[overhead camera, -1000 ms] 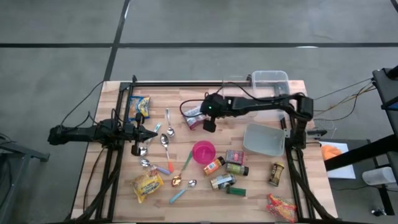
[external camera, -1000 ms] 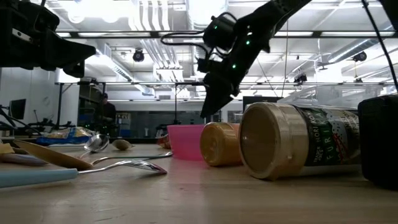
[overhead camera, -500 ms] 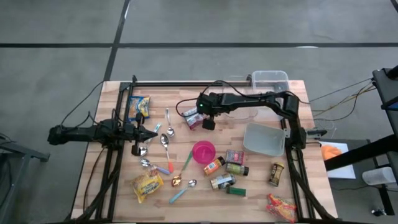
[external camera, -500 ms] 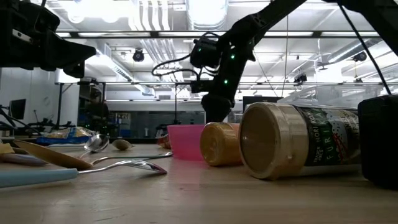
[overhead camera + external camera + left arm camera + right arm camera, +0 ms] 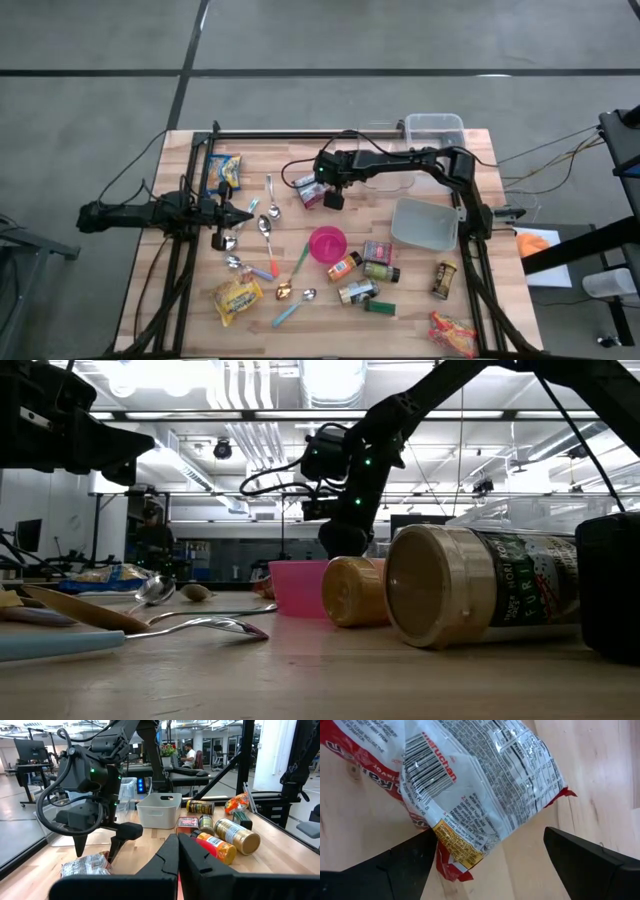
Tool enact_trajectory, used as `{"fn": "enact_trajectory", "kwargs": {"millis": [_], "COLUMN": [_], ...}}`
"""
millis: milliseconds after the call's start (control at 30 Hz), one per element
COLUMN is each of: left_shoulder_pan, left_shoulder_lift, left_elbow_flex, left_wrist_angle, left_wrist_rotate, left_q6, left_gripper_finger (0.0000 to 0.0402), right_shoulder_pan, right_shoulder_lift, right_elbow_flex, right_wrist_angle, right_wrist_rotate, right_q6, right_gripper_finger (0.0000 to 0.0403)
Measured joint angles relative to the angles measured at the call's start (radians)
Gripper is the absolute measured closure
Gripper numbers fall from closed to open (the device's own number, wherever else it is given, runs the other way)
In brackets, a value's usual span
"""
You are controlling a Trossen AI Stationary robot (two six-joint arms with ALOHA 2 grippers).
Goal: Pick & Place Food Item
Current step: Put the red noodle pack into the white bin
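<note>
Right gripper [image 5: 322, 195], jaws spread, centre frame over ramen packet [image 5: 311, 189]; ungrasped, placement remains; left gripper [image 5: 240, 213] closed

Strewn over the wooden bench [image 5: 300, 225]: pink bowl [image 5: 327, 243] near the middle, spoons [image 5: 266, 226] to its left, yellow snack packets [image 5: 236, 297], spice jars [image 5: 358, 291] on their sides. Toward the right edge, grey bin [image 5: 424, 225] and clear container [image 5: 435, 128].
</note>
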Motion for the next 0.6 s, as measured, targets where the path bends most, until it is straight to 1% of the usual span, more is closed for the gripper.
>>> {"fn": "enact_trajectory", "kwargs": {"millis": [67,133,300,400,600], "left_shoulder_pan": [0.0,0.0,0.0,0.0,0.0], "left_shoulder_lift": [0.0,0.0,0.0,0.0,0.0], "left_elbow_flex": [0.0,0.0,0.0,0.0,0.0], "left_wrist_angle": [0.0,0.0,0.0,0.0,0.0], "left_wrist_rotate": [0.0,0.0,0.0,0.0,0.0], "left_q6": [0.0,0.0,0.0,0.0,0.0], "left_gripper_finger": [0.0401,0.0401,0.0401,0.0401,0.0401], "right_shoulder_pan": [0.0,0.0,0.0,0.001,0.005], "right_shoulder_lift": [0.0,0.0,0.008,0.008,0.008], "right_elbow_flex": [-0.001,-0.001,-0.002,-0.002,-0.002], "right_wrist_angle": [0.0,0.0,0.002,0.007,0.006], "right_wrist_rotate": [-0.001,-0.01,-0.061,-0.063,-0.096], "right_q6": [0.0,-0.001,0.002,-0.005,-0.004], "right_gripper_finger": [0.0049,0.0071,0.0148,0.0191,0.0263]}}
